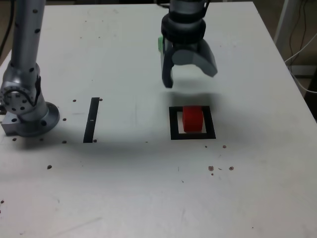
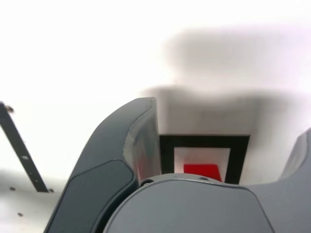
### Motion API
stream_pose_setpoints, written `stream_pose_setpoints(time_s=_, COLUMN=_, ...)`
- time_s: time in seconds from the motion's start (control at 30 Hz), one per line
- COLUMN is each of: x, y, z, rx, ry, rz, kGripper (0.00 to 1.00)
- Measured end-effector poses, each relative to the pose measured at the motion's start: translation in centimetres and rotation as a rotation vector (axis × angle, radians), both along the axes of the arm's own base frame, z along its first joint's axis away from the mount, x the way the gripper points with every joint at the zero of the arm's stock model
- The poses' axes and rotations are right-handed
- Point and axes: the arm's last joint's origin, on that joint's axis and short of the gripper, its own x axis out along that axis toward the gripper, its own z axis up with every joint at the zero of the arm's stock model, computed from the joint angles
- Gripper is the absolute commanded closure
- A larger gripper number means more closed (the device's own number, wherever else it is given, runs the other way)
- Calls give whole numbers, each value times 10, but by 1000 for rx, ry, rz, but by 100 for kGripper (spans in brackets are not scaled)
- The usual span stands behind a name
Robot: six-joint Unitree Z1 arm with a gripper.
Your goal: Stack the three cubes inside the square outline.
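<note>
A: How do we see the arm?

B: It reaches from its base (image 1: 27,116) at the exterior view's left, and the gripper (image 1: 190,74) hangs above the white table (image 1: 148,188), pointing down, on the far side of the square outline (image 1: 192,122). Its jaws are spread wide and empty.

A: Where are the cubes?

B: We see the red cube (image 1: 192,119) inside the square's pale centre. A green cube (image 1: 160,43) shows partly behind the gripper, farther away. The yellow one we cannot see.
</note>
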Motion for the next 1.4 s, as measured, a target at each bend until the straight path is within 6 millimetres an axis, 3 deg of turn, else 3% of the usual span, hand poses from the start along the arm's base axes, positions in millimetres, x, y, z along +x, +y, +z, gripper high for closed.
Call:
stream_pose_setpoints(time_s=0.8, x=25, y=110, z=30, rx=78, ry=-37, rz=76, kGripper=0)
stream_pose_setpoints(time_s=1.07, x=31, y=149, z=28, rx=79, ry=-30, rz=117, kGripper=0)
stream_pose_setpoints(time_s=1.4, x=38, y=173, z=20, rx=78, ry=-24, rz=143, kGripper=0)
